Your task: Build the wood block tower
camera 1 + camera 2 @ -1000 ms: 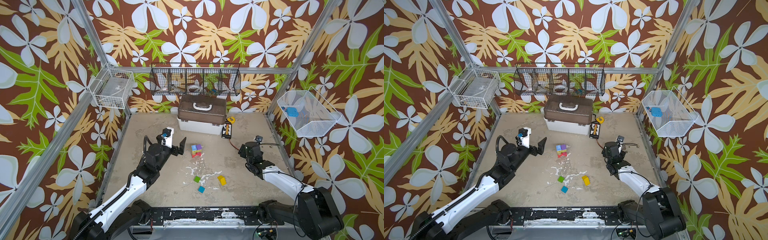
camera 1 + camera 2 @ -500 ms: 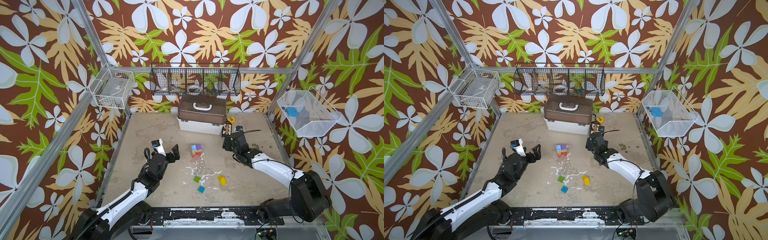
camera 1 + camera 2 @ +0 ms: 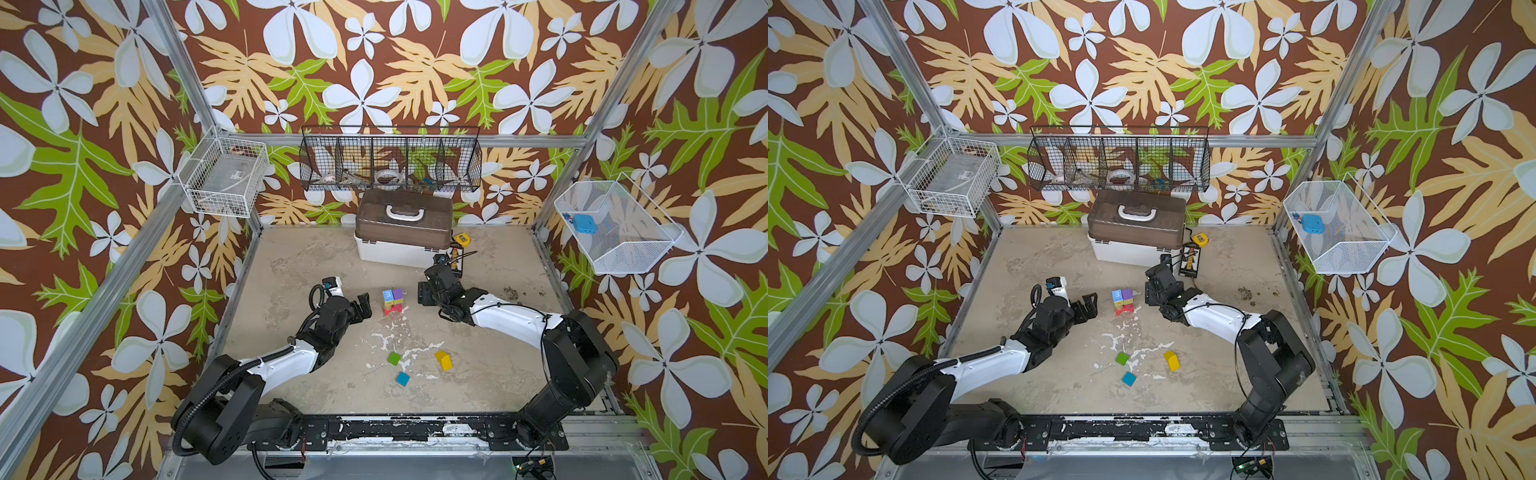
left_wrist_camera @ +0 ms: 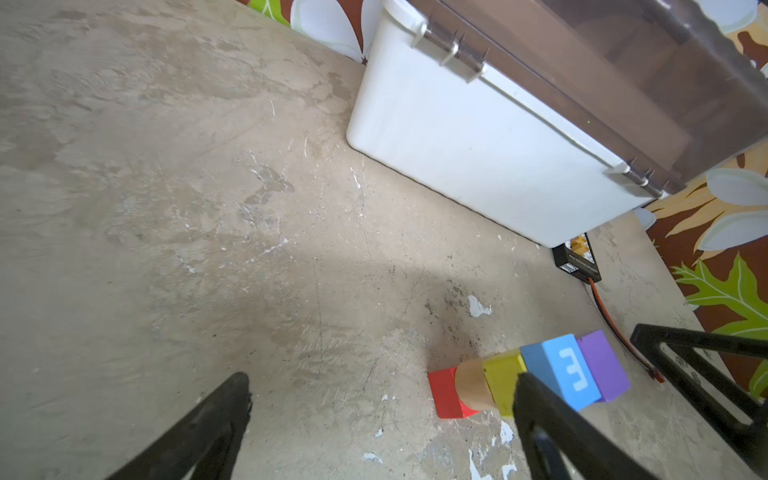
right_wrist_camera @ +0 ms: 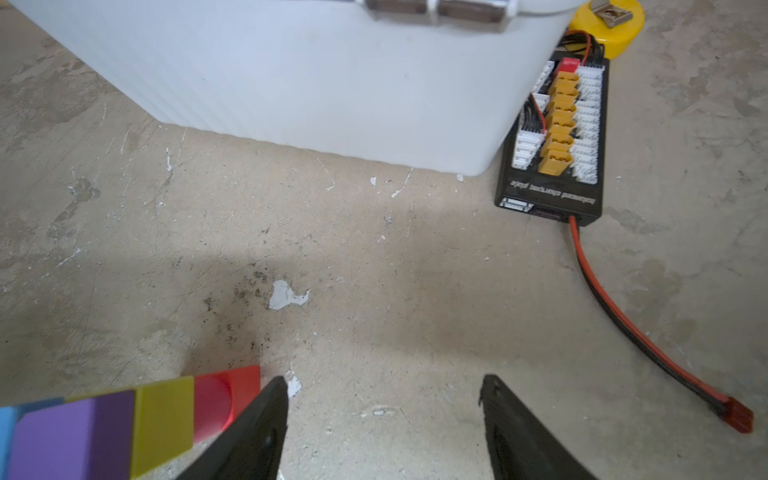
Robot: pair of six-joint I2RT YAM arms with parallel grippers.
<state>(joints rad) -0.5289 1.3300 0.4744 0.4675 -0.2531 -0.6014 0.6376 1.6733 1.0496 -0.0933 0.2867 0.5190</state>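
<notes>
The tower [image 3: 392, 301] [image 3: 1123, 301] stands mid-table: a red base, tan and pink cylinders, a yellow slab, and blue and purple cubes side by side on top. Three loose wood blocks lie nearer the front: a green cube [image 3: 394, 358], a yellow piece [image 3: 443, 360] and a teal cube [image 3: 402, 378]. My left gripper [image 3: 360, 307] [image 4: 384, 380] is open just left of the tower [image 4: 540, 374], with bare floor between its fingers. Just right of the tower [image 5: 124, 424], my right gripper [image 3: 424, 293] [image 5: 383, 380] is also open and holds nothing.
A white box with a brown lid [image 3: 403, 232] stands behind the tower. Beside it lie a black charger board [image 5: 552, 137], a yellow tape measure [image 5: 606, 25] and a red-black cable [image 5: 615, 307]. Wire baskets [image 3: 390, 160] hang on the walls.
The right arm has swung from the right side in to the tower's right. The left gripper has dropped and come close to the tower's left. The right jaws have narrowed a little.
</notes>
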